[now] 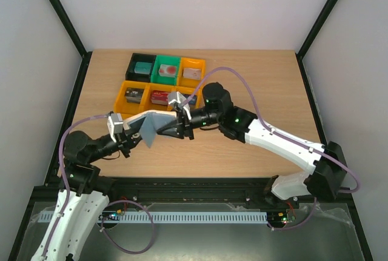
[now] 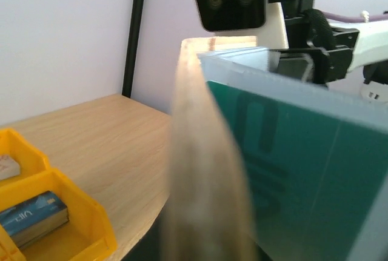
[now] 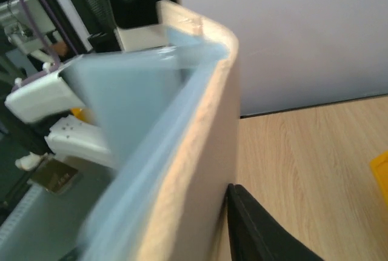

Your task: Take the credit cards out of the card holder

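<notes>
Above the tabletop (image 1: 242,146), nearer than the bins (image 1: 130,83), the card holder (image 1: 154,126) hangs spread open between both arms. The left gripper (image 1: 134,134) is clamped tight on its left flap. Whether the right gripper (image 1: 176,126) grips the right flap cannot be told. A teal credit card (image 2: 291,170) sits inside.

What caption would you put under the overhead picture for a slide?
The left gripper pinches an open card holder above the table, the right gripper at its other flap, coloured bins behind.

table (image 1: 230,158): light wood
bins (image 1: 121,99): black, green and orange, two rows on table, just beyond right end effector (image 1: 180,115)
</notes>
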### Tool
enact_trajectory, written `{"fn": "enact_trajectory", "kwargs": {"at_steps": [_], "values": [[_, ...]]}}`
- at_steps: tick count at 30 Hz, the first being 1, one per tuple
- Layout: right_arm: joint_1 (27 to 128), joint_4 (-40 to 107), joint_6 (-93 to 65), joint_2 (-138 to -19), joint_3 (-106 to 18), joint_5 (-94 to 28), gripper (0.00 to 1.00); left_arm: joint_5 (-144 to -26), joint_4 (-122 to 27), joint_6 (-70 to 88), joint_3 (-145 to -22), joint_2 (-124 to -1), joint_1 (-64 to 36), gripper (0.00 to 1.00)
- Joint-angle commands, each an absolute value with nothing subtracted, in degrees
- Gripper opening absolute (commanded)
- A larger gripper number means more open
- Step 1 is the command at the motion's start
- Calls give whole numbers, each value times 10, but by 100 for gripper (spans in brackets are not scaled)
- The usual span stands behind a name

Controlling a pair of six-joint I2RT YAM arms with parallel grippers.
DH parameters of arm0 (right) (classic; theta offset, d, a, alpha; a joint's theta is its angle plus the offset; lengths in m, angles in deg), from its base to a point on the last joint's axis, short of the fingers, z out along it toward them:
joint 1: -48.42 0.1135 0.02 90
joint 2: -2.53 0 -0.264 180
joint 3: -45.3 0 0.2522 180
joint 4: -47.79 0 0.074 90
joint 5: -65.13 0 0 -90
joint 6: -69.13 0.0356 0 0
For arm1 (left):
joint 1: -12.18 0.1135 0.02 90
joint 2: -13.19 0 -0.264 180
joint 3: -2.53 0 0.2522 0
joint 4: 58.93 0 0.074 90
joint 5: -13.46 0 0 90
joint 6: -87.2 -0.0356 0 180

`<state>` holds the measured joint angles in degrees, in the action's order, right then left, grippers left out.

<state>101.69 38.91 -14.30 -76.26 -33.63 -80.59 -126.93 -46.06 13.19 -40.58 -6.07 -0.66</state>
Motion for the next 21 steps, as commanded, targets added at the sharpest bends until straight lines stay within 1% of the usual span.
{"fn": "enact_trajectory", "kwargs": {"at_steps": [1, 2, 4, 5, 6, 7, 8, 9, 10, 12, 14, 17, 21], "values": [[1004, 371, -175, -715, -311, -812, 39, -1238, -457, 171, -414, -65, -2, 2], [996, 369, -177, -703, -299, -801, 50, -1237, -458, 174, -414, -65, 1, 2], [987, 363, -182, -683, -284, -764, 65, -1236, -457, 174, -415, -64, 3, 2], [987, 359, -186, -675, -281, -746, 71, -1232, -455, 171, -415, -63, 4, 2], [987, 359, -184, -669, -278, -707, 74, -1228, -451, 165, -416, -62, 4, 2], [988, 365, -165, -666, -278, -665, 74, -1221, -447, 160, -416, -62, 5, 2], [993, 368, -151, -666, -282, -621, 72, -1214, -444, 157, -416, -63, 5, 2], [1006, 369, -148, -664, -287, -572, 70, -1204, -442, 155, -416, -63, 5, 2], [1028, 373, -153, -662, -289, -523, 71, -1195, -440, 153, -417, -64, 5, 2], [1074, 401, -163, -654, -279, -431, 78, -1175, -434, 147, -419, -64, 5, 2], [1104, 437, -147, -653, -269, -357, 80, -1159, -426, 140, -422, -64, 6, 2], [1135, 457, -125, -669, -277, -278, 80, -1141, -418, 134, -423, -64, 6, 2], [1199, 454, -135, -710, -319, -193, 90, -1109, -410, 132, -423, -64, 6, 2]]}}
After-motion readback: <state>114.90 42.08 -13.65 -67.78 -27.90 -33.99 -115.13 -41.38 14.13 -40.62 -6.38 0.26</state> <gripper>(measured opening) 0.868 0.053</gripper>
